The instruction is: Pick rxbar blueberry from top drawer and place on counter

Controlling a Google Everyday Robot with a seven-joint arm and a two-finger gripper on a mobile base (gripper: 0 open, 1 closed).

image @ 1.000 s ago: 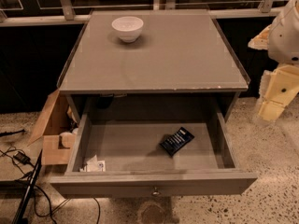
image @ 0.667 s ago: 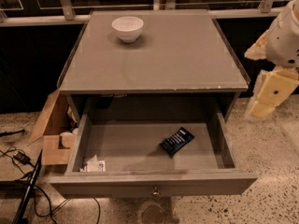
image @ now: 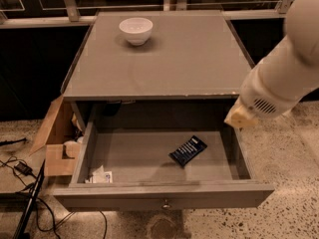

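One rxbar blueberry (image: 188, 150) lies clear of the top drawer (image: 164, 195) walls; gripper (image: 241, 117) over its right rim, grip state unclear.

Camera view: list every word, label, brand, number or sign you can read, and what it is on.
No text can be read.
Snack bar wrapper in the drawer: white printed lines, too blurred to read.
Paper scrap in the drawer's front left corner: dark marks, unreadable.
Gripper over the drawer's right wall: no marking shows.
Bowl on the counter: no marking shows.
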